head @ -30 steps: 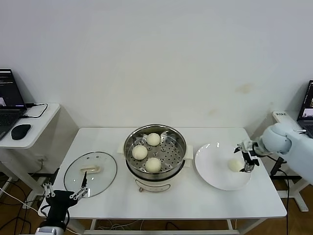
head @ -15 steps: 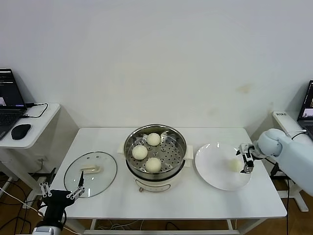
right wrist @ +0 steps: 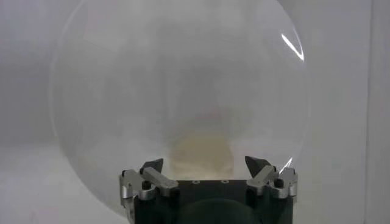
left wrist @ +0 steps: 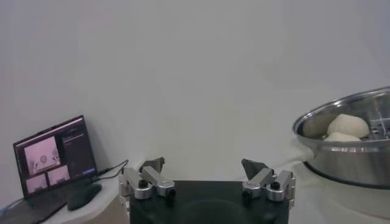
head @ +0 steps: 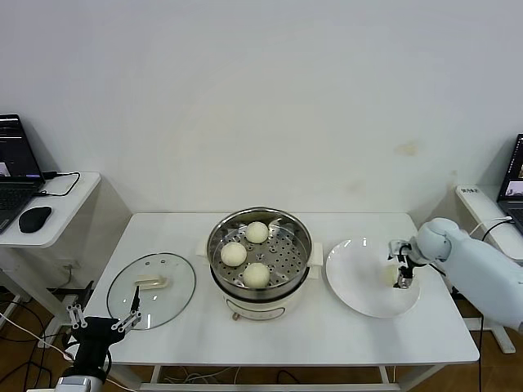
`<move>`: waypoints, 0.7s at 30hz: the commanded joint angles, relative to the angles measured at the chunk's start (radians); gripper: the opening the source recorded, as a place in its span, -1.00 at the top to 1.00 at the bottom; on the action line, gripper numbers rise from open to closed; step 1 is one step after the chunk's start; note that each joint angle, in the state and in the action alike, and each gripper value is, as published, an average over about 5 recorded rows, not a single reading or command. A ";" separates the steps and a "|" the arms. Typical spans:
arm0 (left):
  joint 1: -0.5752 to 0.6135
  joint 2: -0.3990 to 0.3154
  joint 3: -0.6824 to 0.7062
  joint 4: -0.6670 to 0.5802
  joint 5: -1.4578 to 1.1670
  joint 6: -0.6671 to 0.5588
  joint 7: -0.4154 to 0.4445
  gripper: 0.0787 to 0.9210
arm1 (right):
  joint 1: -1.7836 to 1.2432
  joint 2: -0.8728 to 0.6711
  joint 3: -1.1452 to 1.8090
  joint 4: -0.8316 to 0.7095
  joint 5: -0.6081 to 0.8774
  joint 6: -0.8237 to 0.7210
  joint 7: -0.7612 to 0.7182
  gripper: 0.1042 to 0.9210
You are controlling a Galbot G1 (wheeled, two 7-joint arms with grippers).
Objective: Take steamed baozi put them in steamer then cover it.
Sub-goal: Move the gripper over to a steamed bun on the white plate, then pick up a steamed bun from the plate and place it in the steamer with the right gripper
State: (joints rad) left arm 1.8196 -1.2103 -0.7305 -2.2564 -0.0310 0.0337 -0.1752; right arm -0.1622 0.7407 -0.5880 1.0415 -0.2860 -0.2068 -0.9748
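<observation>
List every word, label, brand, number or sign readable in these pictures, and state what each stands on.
Nothing can be read for certain.
Laptop screen on the side table: windows and lines of text, too small to read.
White label on the shelf at the far right: dark print, too blurred to read.
Steamer, cover, plate and both grippers: no visible markings.

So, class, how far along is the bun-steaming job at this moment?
Done: three buns sit in the steamer. In hand: the right gripper, open, is around the last bun on the plate. Left: move that bun, then fit the lid, lying beside the steamer near the idle left gripper.
</observation>
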 commanded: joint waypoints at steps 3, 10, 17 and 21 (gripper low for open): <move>0.002 -0.004 0.000 0.002 0.000 -0.001 0.001 -0.77 | -0.006 0.034 0.009 -0.048 -0.020 -0.004 0.004 -0.61; 0.007 -0.007 -0.001 -0.001 0.000 -0.002 0.001 -0.77 | -0.007 0.031 0.014 -0.041 -0.023 -0.003 -0.007 -0.44; 0.010 -0.010 -0.002 -0.005 0.001 -0.003 0.001 -0.77 | -0.002 0.021 0.015 -0.020 -0.016 0.000 -0.017 -0.14; 0.010 -0.010 -0.001 -0.006 0.002 -0.003 0.001 -0.77 | 0.003 0.007 0.011 -0.002 -0.009 -0.001 -0.018 0.00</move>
State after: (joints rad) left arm 1.8295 -1.2205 -0.7326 -2.2615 -0.0293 0.0311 -0.1746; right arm -0.1591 0.7476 -0.5762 1.0336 -0.2939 -0.2074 -0.9921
